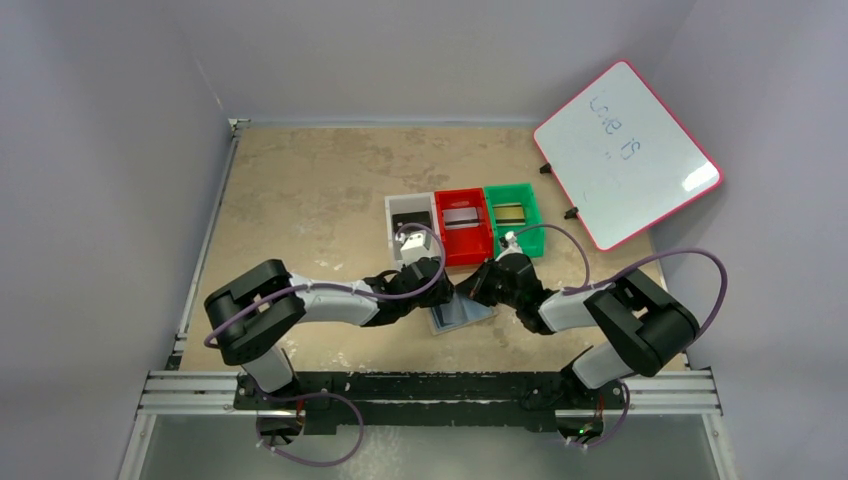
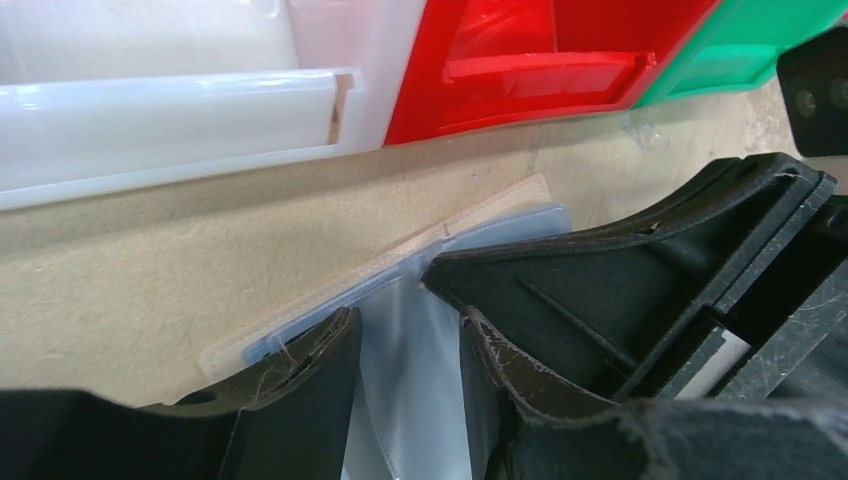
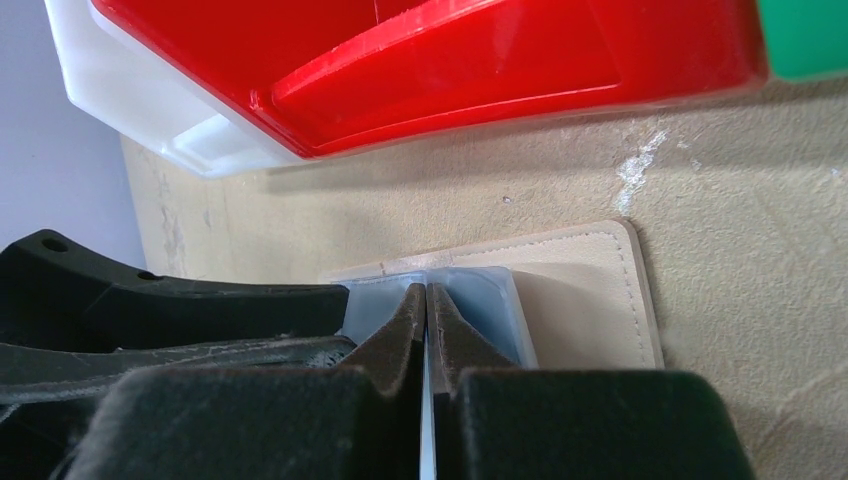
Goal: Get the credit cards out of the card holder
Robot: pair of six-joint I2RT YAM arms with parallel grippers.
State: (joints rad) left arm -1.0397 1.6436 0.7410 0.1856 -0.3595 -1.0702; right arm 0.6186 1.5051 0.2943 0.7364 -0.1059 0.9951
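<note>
We find the wallet [image 1: 462, 313] flat between both arms: left claw [image 2: 405, 325] spread astride its lining, right claw [image 3: 427, 295] pinching its pocket (equally near).

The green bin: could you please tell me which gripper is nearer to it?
Right. The right gripper is at the card holder, just off the green bin's near-left corner; the left gripper sits farther left, in front of the clear bin.
</note>
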